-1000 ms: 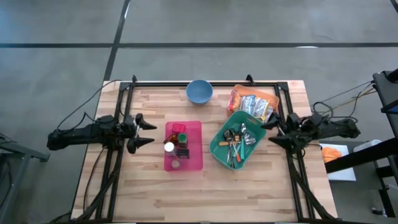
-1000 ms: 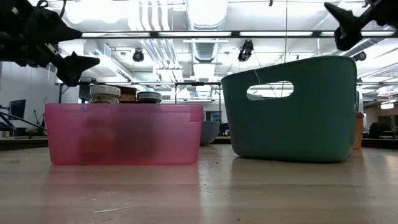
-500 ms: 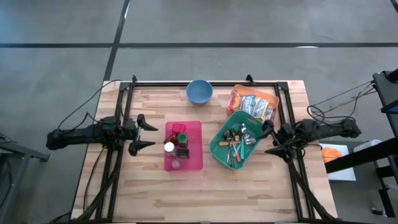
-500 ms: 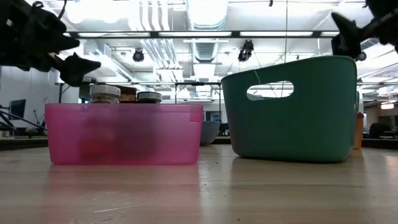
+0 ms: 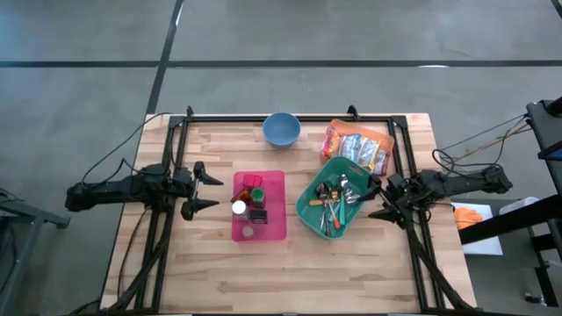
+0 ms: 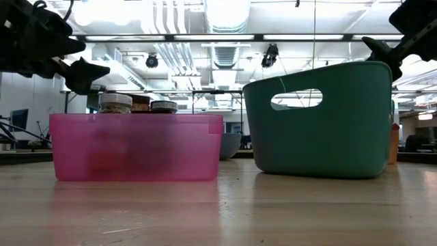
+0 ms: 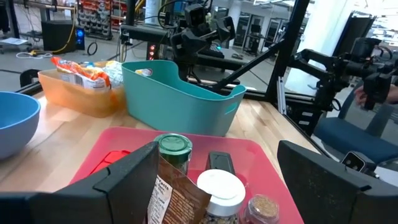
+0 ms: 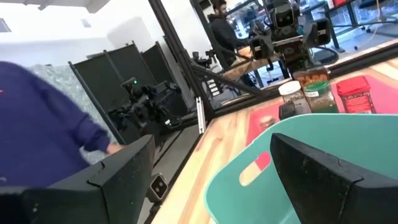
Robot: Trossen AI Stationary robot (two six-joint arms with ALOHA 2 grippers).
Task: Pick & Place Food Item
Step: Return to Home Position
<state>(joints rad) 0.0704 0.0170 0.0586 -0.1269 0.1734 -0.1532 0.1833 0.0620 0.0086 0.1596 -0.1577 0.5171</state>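
Note:
A pink tray (image 5: 274,219) at the table's middle holds spice jars: one green-lidded (image 7: 173,145), one white-lidded (image 7: 221,186), plus a brown packet (image 7: 176,198). At the back right, an orange tray (image 5: 337,133) holds food packets (image 5: 358,149). My left gripper (image 5: 209,190) hovers open just left of the pink tray, pointing level at it. My right gripper (image 5: 376,199) hovers open at the right side of a teal basket (image 5: 309,211), above its rim height (image 6: 382,53). Neither gripper holds anything.
The teal basket (image 6: 321,119) holds spoons and other utensils (image 5: 334,200). A blue bowl (image 5: 281,129) stands at the far edge. Black frame rails (image 5: 290,117) border the table. In the right wrist view a person's blue sleeve (image 8: 43,134) shows beyond the table.
My right gripper has sunk and drifted a little toward the teal basket and the table's near edge, staying open. The trays, basket and bowl have not moved.

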